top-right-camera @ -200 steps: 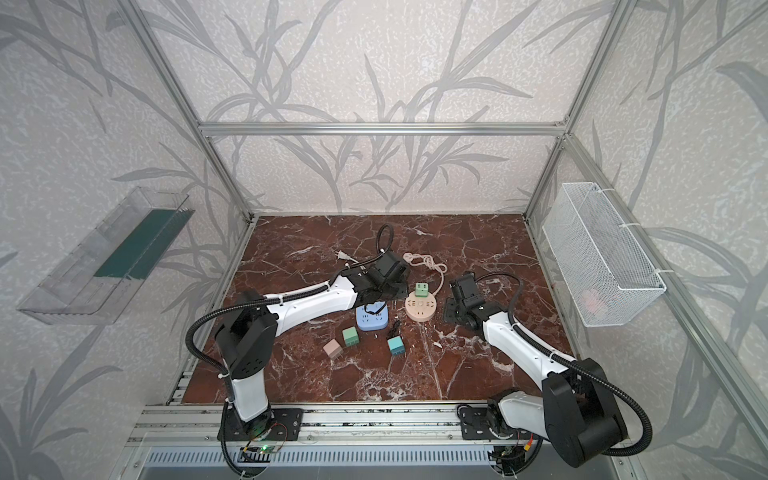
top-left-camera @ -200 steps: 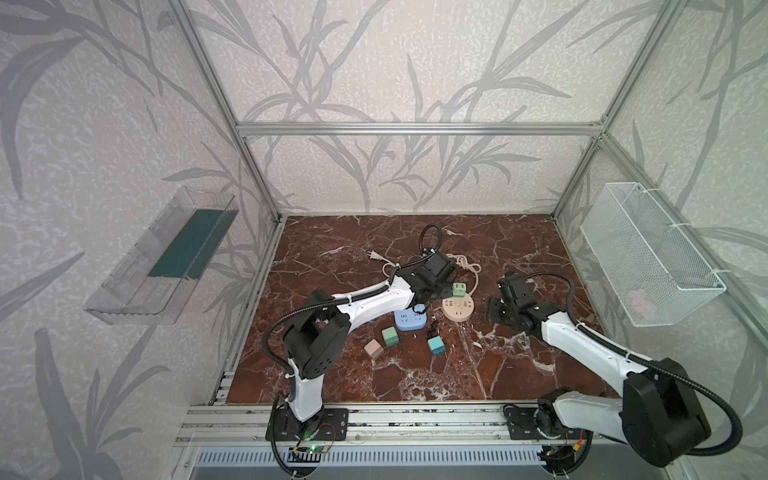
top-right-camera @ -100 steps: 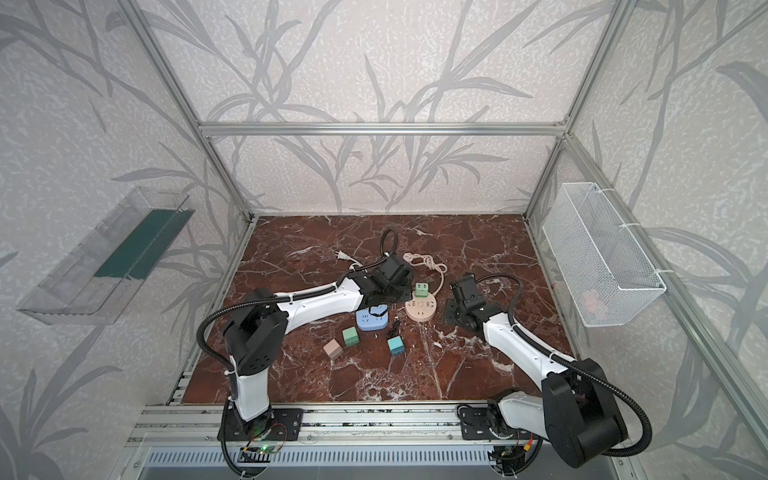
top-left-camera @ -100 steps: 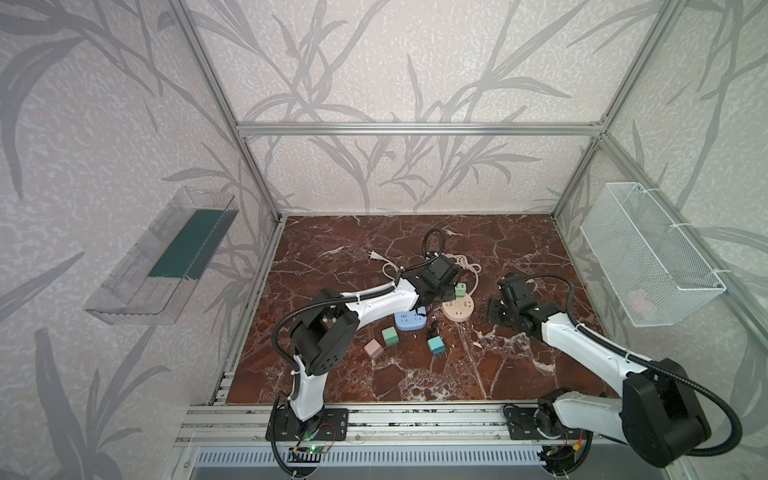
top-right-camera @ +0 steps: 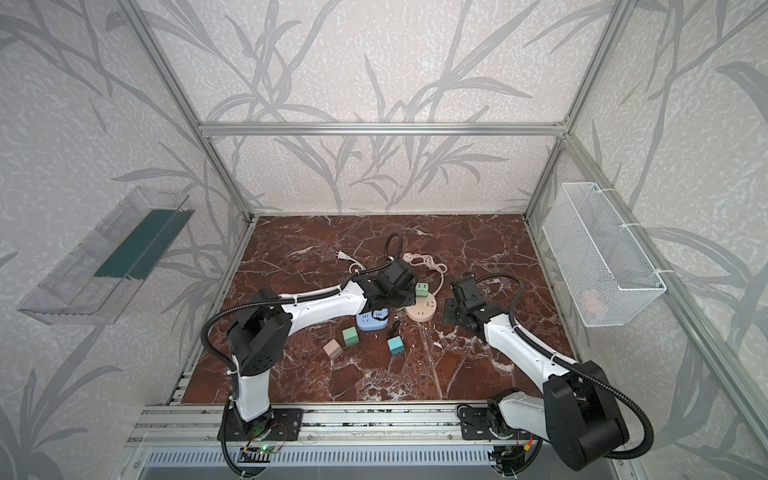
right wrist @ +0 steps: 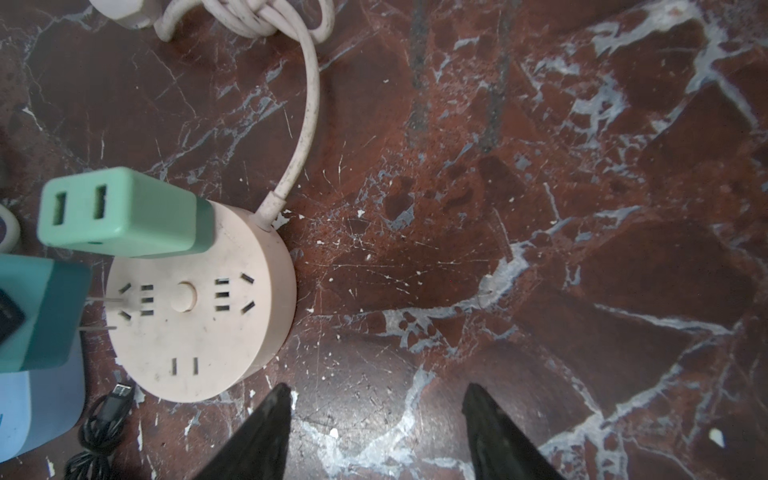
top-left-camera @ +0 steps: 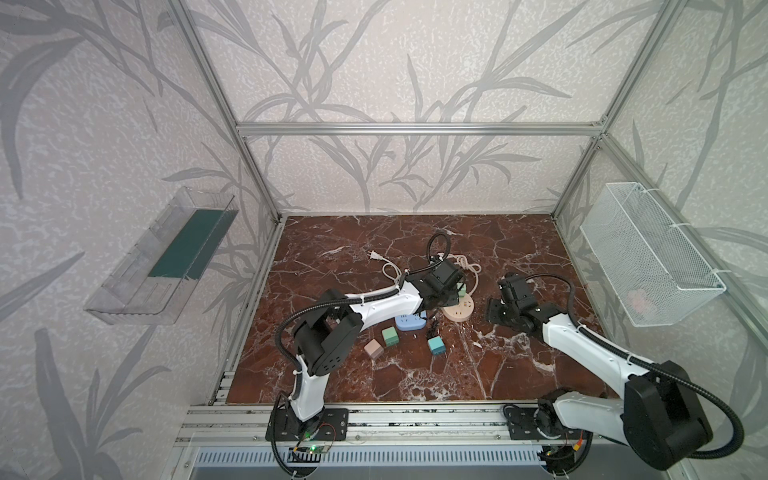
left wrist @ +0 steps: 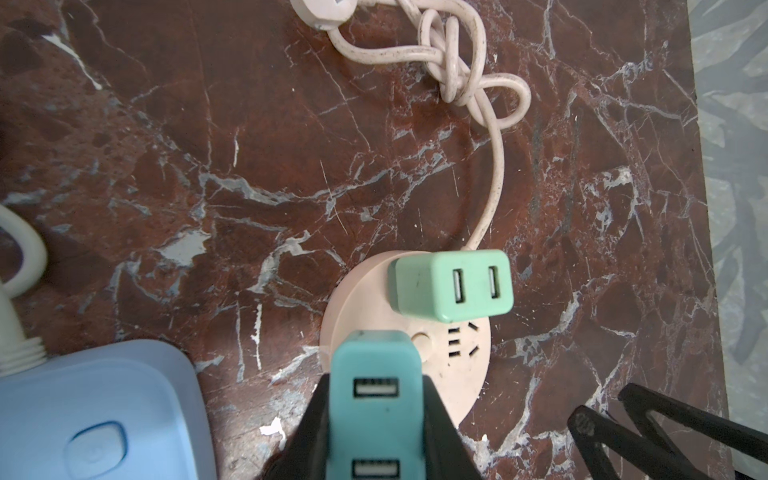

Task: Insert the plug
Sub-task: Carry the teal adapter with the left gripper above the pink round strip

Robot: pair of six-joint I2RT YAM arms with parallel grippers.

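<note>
Table (top-left-camera: pixel 332 232): red-brown marble with white veins; everything sits around its middle.
Wire basket (top-left-camera: pixel 648 257): hangs on the right wall, well apart from the work.
Blue power strip (left wrist: pixel 95 415): lies flat just beside the round socket, partly under the left arm.
Round socket (right wrist: pixel 199 307): pink disc lying flat, with its knotted pink cord (left wrist: pixel 494 166) trailing toward the back.
Left gripper (left wrist: pixel 374 399): black fingers pinching the teal plug by its sides.
Right gripper (right wrist: pixel 376 390): jaws spread with nothing between them, over bare marble beside the socket.
Mint plug (left wrist: pixel 451 286): already seated upright at the socket's edge.
Teal plug (right wrist: pixel 41 307): held over the socket's rim, its two prongs reaching over the face by a group of slots. I can't tell if they touch.
Black cable (right wrist: pixel 108 419): small coil on the marble beside the socket.
</note>
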